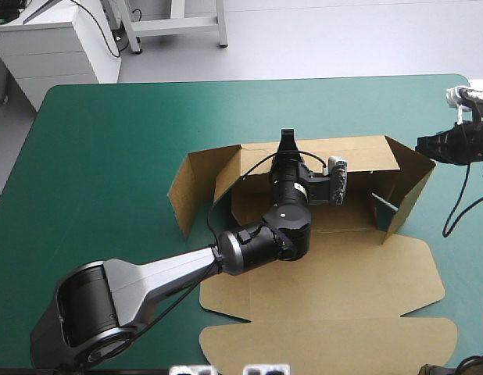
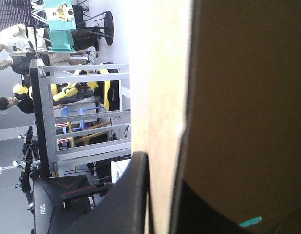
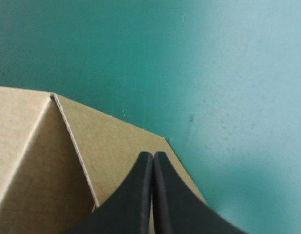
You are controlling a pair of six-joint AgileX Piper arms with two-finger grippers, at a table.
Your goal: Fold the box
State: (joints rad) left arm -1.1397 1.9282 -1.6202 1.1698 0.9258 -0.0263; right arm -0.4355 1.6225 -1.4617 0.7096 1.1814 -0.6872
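Note:
The brown box [image 1: 359,152] lies mid-table with its back and side walls raised and its lid [image 1: 327,305] flat toward the front edge. My left arm reaches over the tray, and my left gripper [image 1: 287,142] stands at the top of the back wall. In the left wrist view the board's edge [image 2: 160,97] runs between the two black fingers, so my left gripper [image 2: 162,170] is shut on the box. My right gripper [image 1: 426,146] hovers at the upper corner of the right wall [image 1: 412,183]. Its fingers meet in a point, shut, my right gripper [image 3: 153,158] over a slanted panel of the box [image 3: 43,161].
A small inner flap [image 1: 382,207] stands up inside the tray near the right wall. The left wall [image 1: 185,187] leans outward. A white cabinet [image 1: 54,47] stands beyond the table's far left corner. The table's right edge lies just behind my right gripper.

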